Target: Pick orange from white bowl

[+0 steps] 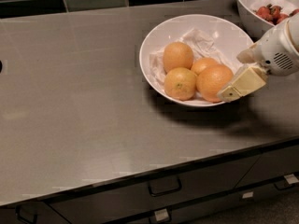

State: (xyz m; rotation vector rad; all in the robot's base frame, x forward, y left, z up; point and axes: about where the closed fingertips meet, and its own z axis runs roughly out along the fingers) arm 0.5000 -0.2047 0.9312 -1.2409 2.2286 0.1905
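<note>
The white bowl (161,34), wide, shallow and lined with crumpled white paper, stands on the grey counter at the right. Several oranges lie in it. The orange (213,81), the largest and deepest in colour, lies at the front right of the pile. My gripper (234,76) comes in from the right over the bowl's right rim and is open. Its cream lower finger (242,84) lies just beside the orange's right side. The upper finger (246,56) is higher, over the rim. Nothing is held.
A paler orange with a dark stem dot (180,83), another orange (177,56) and a small half-hidden one (204,64) share the bowl. A second white bowl with red fruit (267,10) stands at the back right. Drawer fronts (164,186) run below the counter's front edge.
</note>
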